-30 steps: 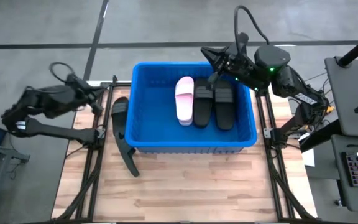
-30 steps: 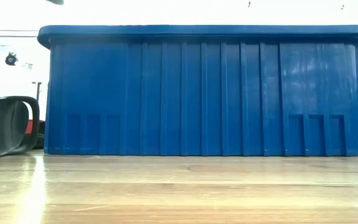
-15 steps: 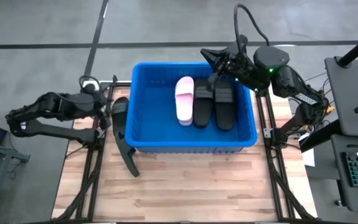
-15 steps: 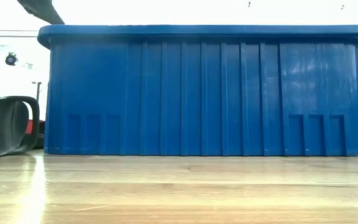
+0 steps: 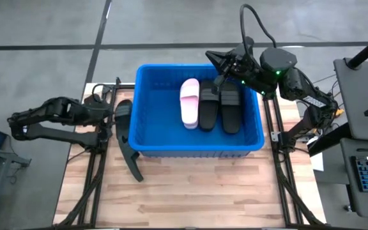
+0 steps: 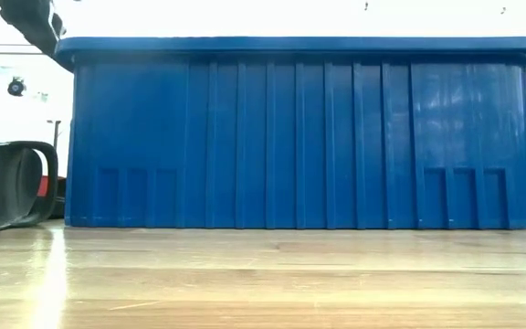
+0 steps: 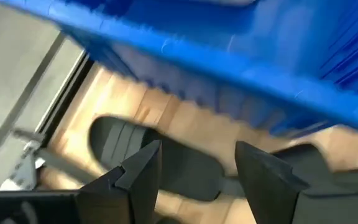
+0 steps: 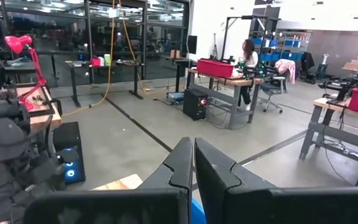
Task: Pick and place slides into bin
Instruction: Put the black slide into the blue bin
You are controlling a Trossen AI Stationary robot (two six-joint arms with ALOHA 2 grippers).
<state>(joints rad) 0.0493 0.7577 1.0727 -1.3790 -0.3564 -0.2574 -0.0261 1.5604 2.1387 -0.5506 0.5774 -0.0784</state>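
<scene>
The blue bin (image 5: 200, 144) stands mid-table and holds one pink slide (image 5: 190, 102) and two black slides (image 5: 220, 110) side by side on its floor. Two more black slides lie on the wood left of the bin: one (image 5: 122, 120) along its left wall, one (image 5: 131, 161) nearer the front. My left gripper (image 5: 112, 114) hangs part open well above the first one; in its wrist view its gripper (image 7: 197, 163) has that black slide (image 7: 173, 163) showing between the fingers. My right gripper (image 5: 217, 59) is shut, held level over the bin's far right corner.
The bin (image 6: 299, 137) fills most of the low view, with a black slide (image 6: 7, 187) at its left. Bare wood lies in front of the bin (image 5: 197, 191). Black frame rails run along both table sides. A person (image 8: 250, 56) stands far off in the room.
My left gripper has come toward the bin and the black slide beside it, sinking and tipping its fingers downward. The right arm and all slides have stayed put.
</scene>
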